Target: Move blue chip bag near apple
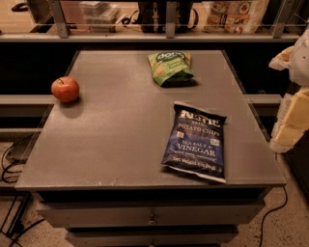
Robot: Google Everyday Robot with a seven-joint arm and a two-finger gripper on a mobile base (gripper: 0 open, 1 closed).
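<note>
While our hand is hovering right of the counter, its grip unclear to us, the blue chip bag is lying well apart from the apple.

Lab or office test space, grey worktop over drawers, loose cables on speckled floor, railed shelf behind holding packaged goods, robot gripper at right edge, beside the worktop

You'll find the desk matt, smooth grey. The blue chip bag is glossy crinkled plastic; the apple has smooth, shiny skin. At three o'clock, the gripper looks pale matt plastic.
</note>
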